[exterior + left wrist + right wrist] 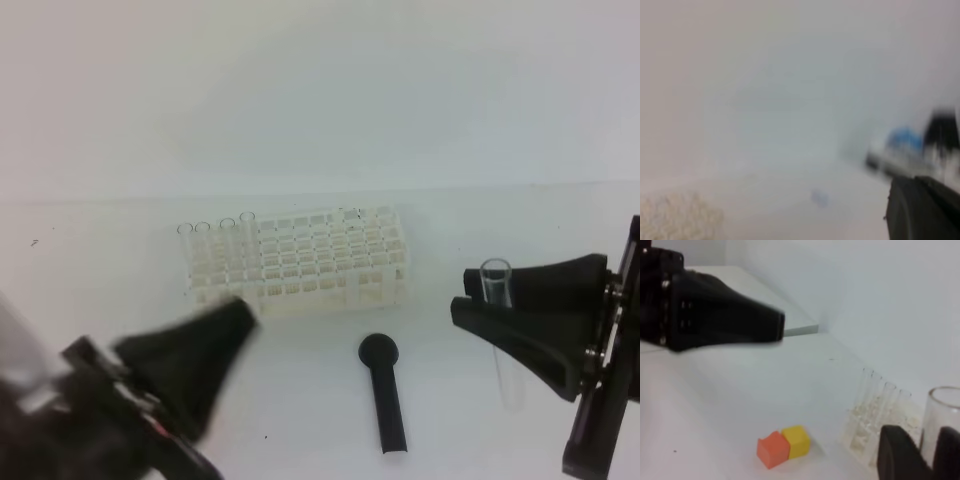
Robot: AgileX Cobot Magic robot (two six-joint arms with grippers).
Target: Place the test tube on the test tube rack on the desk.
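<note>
The right gripper (482,292), black with two long tapering fingers, sits at the right edge of the high view. Its jaws are closed around a clear glass test tube (503,335), gripping it just below the open rim. The tube stands nearly upright, its rounded bottom reaching down toward the desk (300,380); whether it touches the surface cannot be told. In the right wrist view the tube's rim (944,415) rises at the lower right, with a dark fingertip (897,450) just in front of it.

The left gripper (235,325) comes in from the lower left corner of the high view, blurred. Its tip overlaps the near left corner of the rack in that view, and it cannot be told whether its jaws are apart or together. The left wrist view is too blurred to help.

The test tube rack (320,265), a white plastic lattice of small square holes, stands on the white desk at the middle, well to the left of the held tube. Four empty glass tubes (215,245) stand upright in a row along its left end.

A black rod-like tool with a round head (385,390) lies flat on the desk, in front of the rack and between the two grippers.

The right wrist view also shows an orange block (773,449) and a yellow block (796,440) touching side by side on the desk, near the rack's tube end.
</note>
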